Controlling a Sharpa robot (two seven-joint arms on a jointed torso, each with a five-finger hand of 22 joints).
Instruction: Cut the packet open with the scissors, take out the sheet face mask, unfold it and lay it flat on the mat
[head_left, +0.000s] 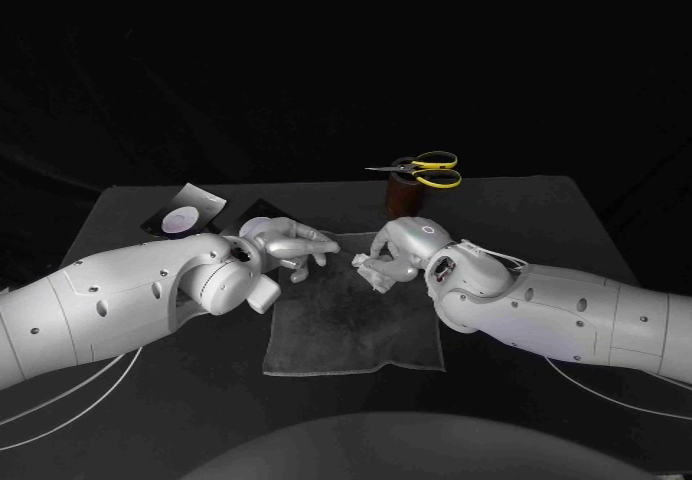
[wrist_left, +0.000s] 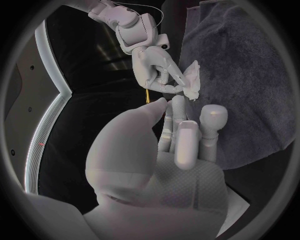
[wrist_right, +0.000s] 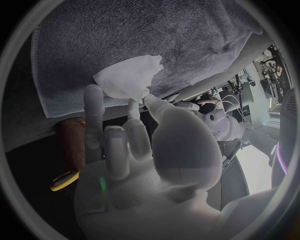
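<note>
Right hand (head_left: 397, 250) fingers (wrist_right: 134, 111) pinch the crumpled mask (wrist_right: 128, 75) over the mat (head_left: 353, 325); left hand (head_left: 286, 245) fingers apart, empty.

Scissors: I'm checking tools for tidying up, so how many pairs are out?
1. The yellow-handled scissors sit in a brown holder near the table's far edge, beyond the right hand. Another pair could be hidden from view.

A robotics lab: black table (head_left: 519, 205) before a black cloth backdrop (head_left: 216, 90).
</note>
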